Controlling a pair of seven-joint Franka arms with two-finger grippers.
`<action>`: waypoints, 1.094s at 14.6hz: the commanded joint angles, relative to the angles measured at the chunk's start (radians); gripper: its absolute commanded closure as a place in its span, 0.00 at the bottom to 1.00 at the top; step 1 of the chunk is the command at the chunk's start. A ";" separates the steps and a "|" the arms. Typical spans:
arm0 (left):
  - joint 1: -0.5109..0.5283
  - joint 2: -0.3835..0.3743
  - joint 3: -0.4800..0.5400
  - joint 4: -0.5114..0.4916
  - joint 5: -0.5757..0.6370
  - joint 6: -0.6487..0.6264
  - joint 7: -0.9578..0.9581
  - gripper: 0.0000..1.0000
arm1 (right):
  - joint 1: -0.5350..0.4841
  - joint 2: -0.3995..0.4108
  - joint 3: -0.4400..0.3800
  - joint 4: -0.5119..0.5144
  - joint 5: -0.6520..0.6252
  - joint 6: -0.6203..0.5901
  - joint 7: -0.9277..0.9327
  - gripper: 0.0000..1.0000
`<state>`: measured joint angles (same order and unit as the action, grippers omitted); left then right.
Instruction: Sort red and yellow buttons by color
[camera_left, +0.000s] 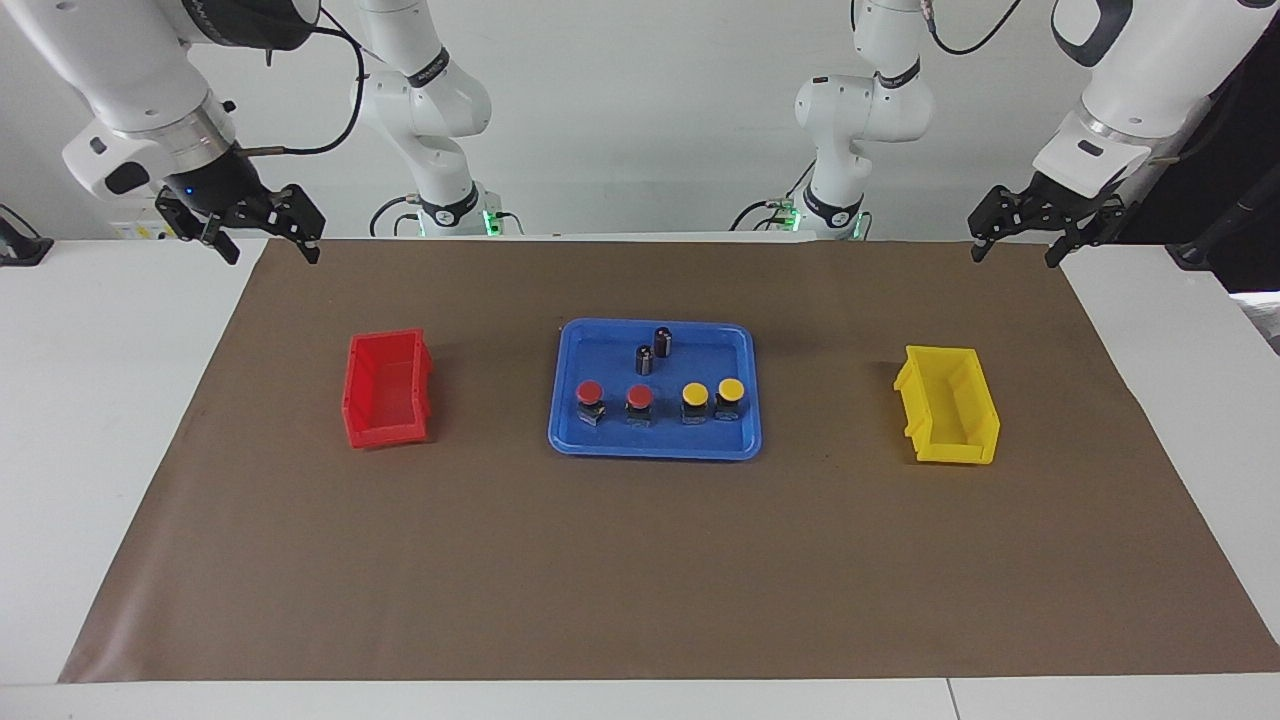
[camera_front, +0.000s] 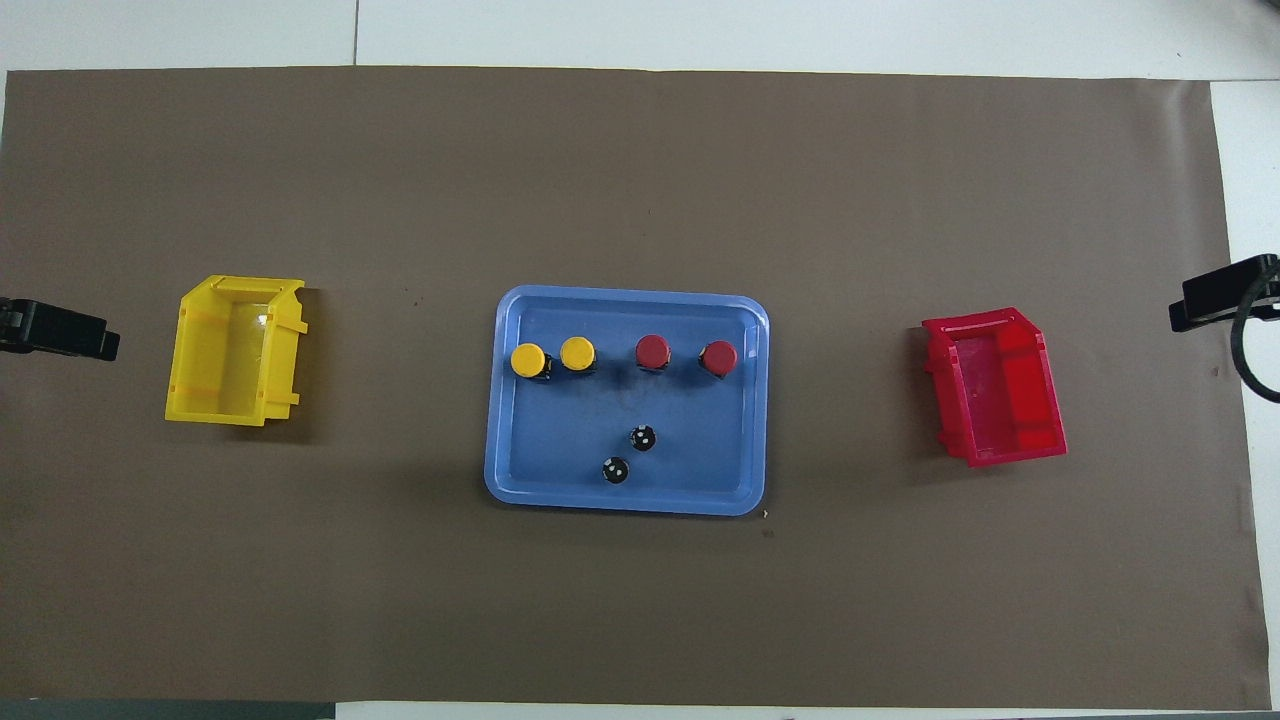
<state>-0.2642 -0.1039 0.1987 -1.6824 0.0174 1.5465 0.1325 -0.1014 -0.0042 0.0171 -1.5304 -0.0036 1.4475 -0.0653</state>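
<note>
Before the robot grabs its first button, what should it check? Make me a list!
1. All four buttons in the blue tray: two red buttons, two yellow buttons. Ok.
2. Buttons upright, caps on top. Ok.
3. Red bin at the right arm's end has nothing in it. Ok.
4. Yellow bin at the left arm's end has nothing in it. Ok.
5. Left hand and right hand open, holding nothing, raised at the mat's left and right edges. Ok.
6. Two dark cylinders stand nearer to the robots than the buttons, apart from them. Ok.
</note>
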 joint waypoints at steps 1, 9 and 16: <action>0.005 0.006 -0.004 0.018 0.018 -0.025 0.006 0.00 | -0.008 -0.013 0.007 -0.013 0.005 0.004 -0.001 0.00; 0.005 0.006 -0.004 0.018 0.018 -0.023 0.006 0.00 | -0.001 -0.013 0.010 -0.010 -0.006 0.001 -0.010 0.00; 0.005 0.006 -0.004 0.018 0.018 -0.025 0.006 0.00 | 0.224 0.139 0.010 0.186 0.003 -0.029 0.198 0.00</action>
<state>-0.2641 -0.1039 0.1987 -1.6824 0.0174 1.5439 0.1325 0.0429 0.0303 0.0231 -1.4652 -0.0026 1.4467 0.0246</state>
